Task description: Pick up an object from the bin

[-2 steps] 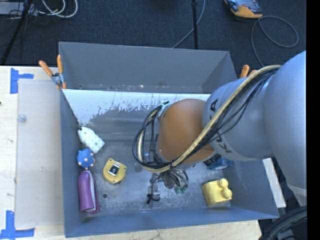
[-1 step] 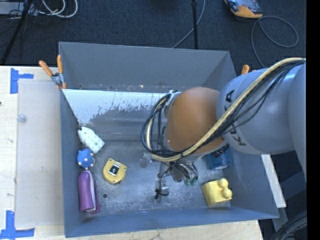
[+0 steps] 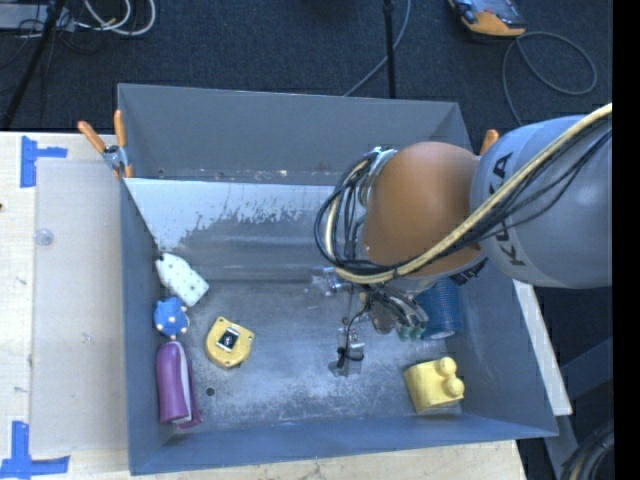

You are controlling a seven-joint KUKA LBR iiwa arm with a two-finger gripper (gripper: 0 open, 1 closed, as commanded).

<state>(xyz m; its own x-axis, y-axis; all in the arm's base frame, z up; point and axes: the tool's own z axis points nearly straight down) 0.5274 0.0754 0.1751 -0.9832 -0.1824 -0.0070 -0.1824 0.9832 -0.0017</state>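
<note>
Pointing down over bin floor point(image 3: 285, 373), gripper point(image 3: 346, 360), claw state unclear, yellow block point(image 3: 434, 385) nearby.

Blue object point(image 3: 445, 313) half behind arm point(image 3: 545, 218)

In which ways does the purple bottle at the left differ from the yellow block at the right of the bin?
The bottle is purple, the block yellow. The bottle is long and slim and lies along the left wall; the block is short and chunky, with a round stud on it. Both rest on the bin floor near the front wall.
</note>
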